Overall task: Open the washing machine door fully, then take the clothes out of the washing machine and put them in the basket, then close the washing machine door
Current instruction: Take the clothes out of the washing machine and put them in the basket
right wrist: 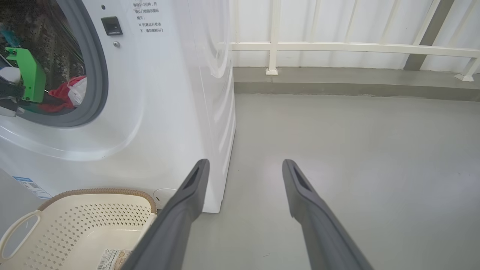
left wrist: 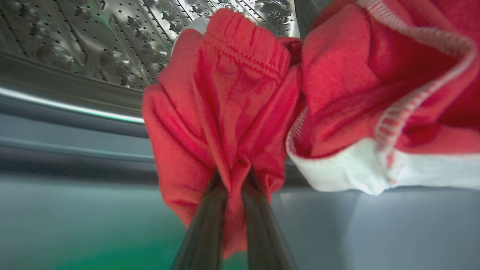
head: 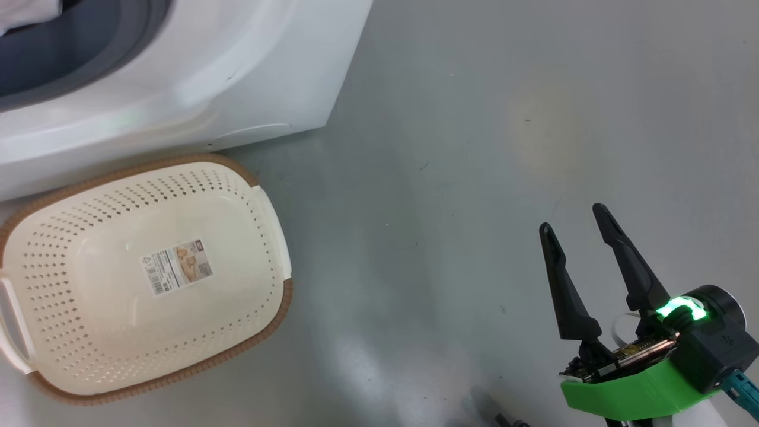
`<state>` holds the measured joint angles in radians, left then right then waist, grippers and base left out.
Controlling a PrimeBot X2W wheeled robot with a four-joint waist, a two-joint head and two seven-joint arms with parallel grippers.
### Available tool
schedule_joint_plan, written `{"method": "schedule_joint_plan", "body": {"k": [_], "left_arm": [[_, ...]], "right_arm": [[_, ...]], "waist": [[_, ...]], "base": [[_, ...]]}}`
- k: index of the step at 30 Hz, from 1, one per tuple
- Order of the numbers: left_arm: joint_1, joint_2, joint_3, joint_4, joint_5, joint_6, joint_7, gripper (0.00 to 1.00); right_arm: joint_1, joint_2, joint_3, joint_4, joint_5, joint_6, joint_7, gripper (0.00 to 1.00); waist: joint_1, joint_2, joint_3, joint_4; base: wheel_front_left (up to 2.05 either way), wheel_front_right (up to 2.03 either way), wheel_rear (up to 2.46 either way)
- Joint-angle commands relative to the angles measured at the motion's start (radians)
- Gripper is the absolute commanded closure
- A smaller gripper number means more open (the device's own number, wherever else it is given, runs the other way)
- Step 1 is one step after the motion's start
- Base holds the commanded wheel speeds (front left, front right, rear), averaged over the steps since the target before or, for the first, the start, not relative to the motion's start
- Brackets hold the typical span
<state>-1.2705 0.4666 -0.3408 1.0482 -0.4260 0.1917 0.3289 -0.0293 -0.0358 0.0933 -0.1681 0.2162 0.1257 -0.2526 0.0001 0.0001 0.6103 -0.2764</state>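
Head view: your right gripper [head: 572,218] stands released at 4 o'clock, the basket [head: 178,161] at 8 o'clock. Left wrist view — your left gripper [left wrist: 235,176] grips the red clothes [left wrist: 232,93] at 6 o'clock. Right wrist view: clothes inside the washing machine [right wrist: 168,112], 9 o'clock.

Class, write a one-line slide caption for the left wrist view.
Left pincer shut on the red clothes, steel drum behind.

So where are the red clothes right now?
The red clothes are inside the washing machine drum, low by its front rim. In the left wrist view, the left pincer is shut on a fold of them.
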Motion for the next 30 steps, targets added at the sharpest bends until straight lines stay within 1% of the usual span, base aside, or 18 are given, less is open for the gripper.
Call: {"method": "schedule_joint_plan", "body": {"k": [1,10,17,30], "left_arm": [[-0.009,0.056,0.017,-0.017,-0.006,-0.002,0.0,1.0],[0.012,0.06,0.022,-0.065,-0.018,-0.003,-0.084,1.0],[0.058,0.049,0.044,-0.129,-0.048,0.0,-0.155,1.0],[0.19,0.039,0.093,-0.306,-0.111,0.006,-0.275,1.0]], "right_arm": [[0.001,-0.014,0.021,-0.024,0.002,0.005,-0.007,0.0],[-0.003,-0.014,0.021,-0.02,0.004,0.005,-0.007,0.0],[-0.004,-0.014,0.017,-0.017,-0.001,0.005,-0.006,0.0],[-0.005,-0.014,0.015,-0.01,-0.006,0.005,0.002,0.0]], "waist": [[-0.0001,-0.0001,0.002,0.002],[-0.0001,-0.0001,0.003,0.019],[-0.0001,-0.0001,-0.002,0.042],[-0.0001,-0.0001,-0.035,0.087]], "base": [[0.0,0.0,0.0],[0.0,0.0,0.0],[0.0,0.0,0.0],[0.0,0.0,0.0]]}}
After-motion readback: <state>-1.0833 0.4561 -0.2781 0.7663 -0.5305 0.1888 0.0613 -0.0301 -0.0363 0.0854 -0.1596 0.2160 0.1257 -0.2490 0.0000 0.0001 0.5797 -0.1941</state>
